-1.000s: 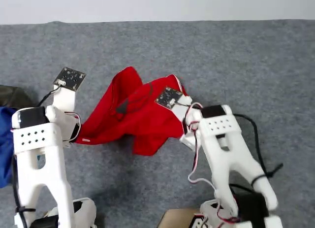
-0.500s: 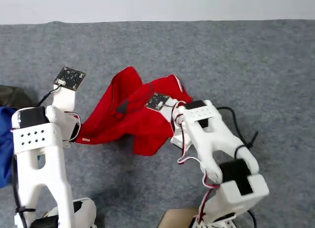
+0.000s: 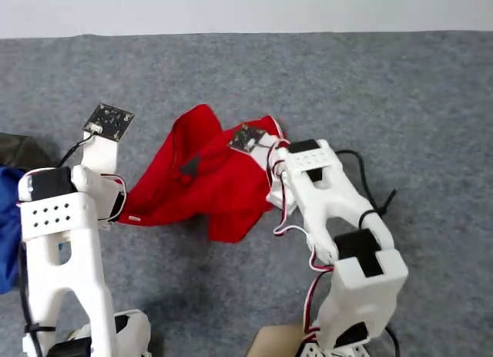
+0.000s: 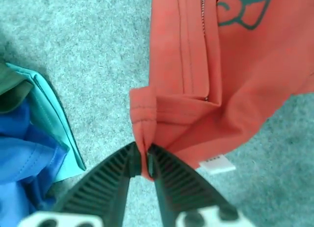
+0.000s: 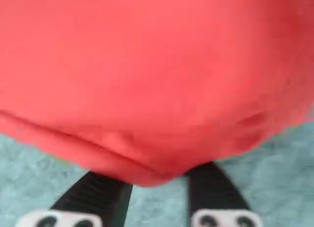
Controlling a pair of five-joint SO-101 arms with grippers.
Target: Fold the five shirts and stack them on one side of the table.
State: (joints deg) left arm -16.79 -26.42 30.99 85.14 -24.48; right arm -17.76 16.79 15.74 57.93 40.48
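Note:
A red shirt (image 3: pixel 208 172) lies crumpled in the middle of the grey table. At the shirt's left corner, my left gripper (image 4: pixel 143 163) is shut on a fold of its hem (image 4: pixel 142 114); in the high view this gripper (image 3: pixel 123 207) holds that corner above the table. Along the shirt's right edge sits my right arm (image 3: pixel 308 180). My right gripper (image 5: pixel 157 180) is closing. Its fingers (image 5: pixel 93 195) stand apart, and a fold of the red shirt (image 5: pixel 157 89) sags over the tips and hides them.
Blue (image 4: pixel 24 163) and teal (image 4: pixel 49 119) shirts lie bunched beside the left arm, with a dark green one (image 3: pixel 19 150) at the table's left edge. A brown cardboard piece (image 3: pixel 273 343) sits at the near edge. Grey table (image 3: pixel 400 102) stretches right and behind.
My right arm has swung in toward the shirt, its wrist shifting left and farther onto the red cloth. The left arm and the shirt's outline have stayed as they were.

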